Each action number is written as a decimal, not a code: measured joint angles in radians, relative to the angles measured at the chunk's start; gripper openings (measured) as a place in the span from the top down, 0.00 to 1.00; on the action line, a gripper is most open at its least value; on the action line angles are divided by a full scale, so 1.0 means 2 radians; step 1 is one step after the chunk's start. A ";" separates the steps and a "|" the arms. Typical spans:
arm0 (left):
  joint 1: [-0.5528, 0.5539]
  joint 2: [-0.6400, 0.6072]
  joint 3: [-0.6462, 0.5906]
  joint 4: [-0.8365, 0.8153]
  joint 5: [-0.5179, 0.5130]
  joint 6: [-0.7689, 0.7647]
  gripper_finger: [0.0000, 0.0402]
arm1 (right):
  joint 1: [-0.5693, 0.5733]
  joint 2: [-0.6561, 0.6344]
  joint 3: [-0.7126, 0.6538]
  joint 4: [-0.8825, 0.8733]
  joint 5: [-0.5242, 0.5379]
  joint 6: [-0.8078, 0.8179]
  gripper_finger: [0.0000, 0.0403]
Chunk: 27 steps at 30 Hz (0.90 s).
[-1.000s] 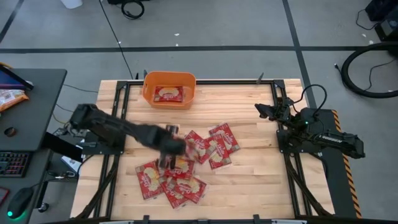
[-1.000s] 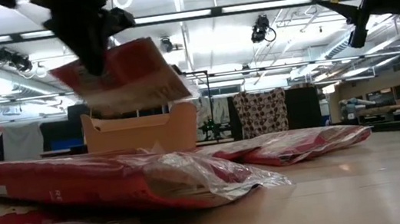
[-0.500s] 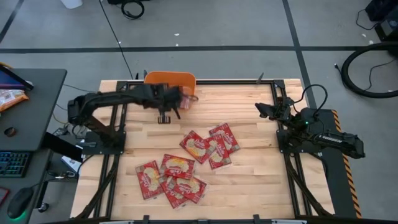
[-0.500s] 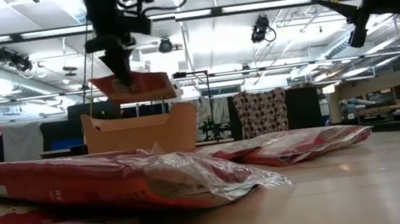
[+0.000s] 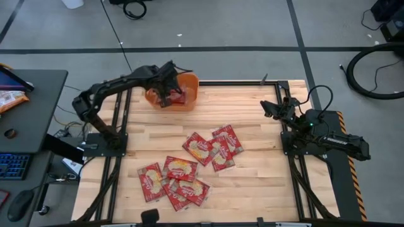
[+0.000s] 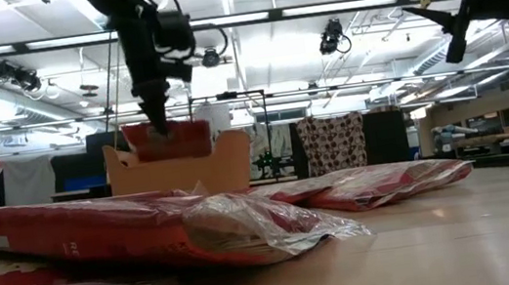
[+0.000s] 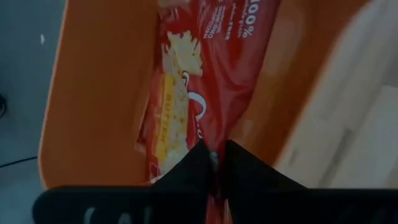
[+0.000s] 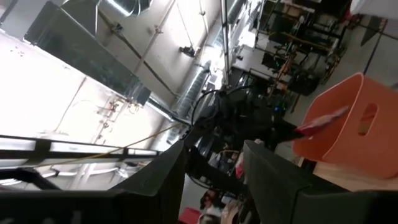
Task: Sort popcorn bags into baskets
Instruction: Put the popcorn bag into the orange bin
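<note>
My left gripper [image 5: 169,94] is over the orange basket [image 5: 191,88] at the table's far edge, shut on a red popcorn bag [image 6: 171,141] that sits at the height of the basket's rim. The left wrist view shows the bag [image 7: 193,81] between the basket's orange walls [image 7: 93,93]. Several more red popcorn bags lie flat on the table in two clusters, one in the middle [image 5: 213,146] and one nearer the front [image 5: 173,181]. My right gripper [image 5: 268,108] is open and empty, raised at the table's right side. My left gripper pinches the bag's near edge [image 7: 211,148] between its two fingers [image 7: 239,165]. The fingers come from above, pointing down into the basket [image 6: 156,124]. The bag reaches away from the fingers, about level. Whether it touches the basket's floor, I cannot tell.
Black metal frames run along the table's left and right sides [image 5: 113,164]. A side desk on the left holds an orange-and-white packet [image 5: 9,99] and a keyboard. Bare wood lies between the basket and the bags.
My left gripper has carried the red bag from above the front cluster toward the table's far edge, over the basket. The bag, first held tilted, is now at the basket's rim.
</note>
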 joint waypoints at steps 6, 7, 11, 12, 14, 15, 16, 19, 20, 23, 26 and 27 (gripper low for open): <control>0.010 0.048 0.000 0.041 0.000 0.045 0.83 | 0.000 0.000 0.000 0.000 0.014 -0.002 0.58; 0.009 0.051 0.000 0.043 -0.003 0.048 0.81 | 0.000 0.000 0.000 0.001 0.015 0.000 0.58; 0.001 0.049 0.000 0.041 -0.011 0.038 0.67 | 0.000 0.000 0.000 0.011 0.013 0.002 0.58; -0.003 0.044 0.000 0.033 -0.006 0.033 0.64 | 0.000 0.000 0.000 0.012 0.012 0.002 0.58; -0.011 0.031 0.003 0.014 0.026 0.015 0.58 | 0.000 0.000 0.000 0.012 0.012 0.002 0.58; -0.017 0.025 0.005 0.004 0.057 0.008 0.55 | 0.000 0.000 0.000 0.012 0.012 0.002 0.58; -0.024 0.018 0.005 -0.007 0.091 -0.002 0.54 | 0.000 0.000 0.000 0.012 0.012 0.002 0.58; -0.060 0.003 0.005 -0.047 0.181 -0.008 0.51 | 0.000 0.000 0.000 0.011 0.011 0.002 0.58; -0.074 -0.001 0.005 -0.059 0.195 -0.008 0.51 | 0.000 0.000 0.000 0.011 0.010 0.002 0.58; -0.130 -0.003 0.005 -0.082 0.191 -0.005 0.51 | 0.000 0.000 0.000 0.011 0.009 0.002 0.58; -0.190 -0.003 -0.001 -0.069 0.170 -0.006 0.51 | 0.000 0.000 0.000 0.011 0.005 0.002 0.58; -0.212 -0.001 -0.005 -0.054 0.160 -0.010 0.51 | 0.000 0.000 0.000 0.011 0.002 0.002 0.58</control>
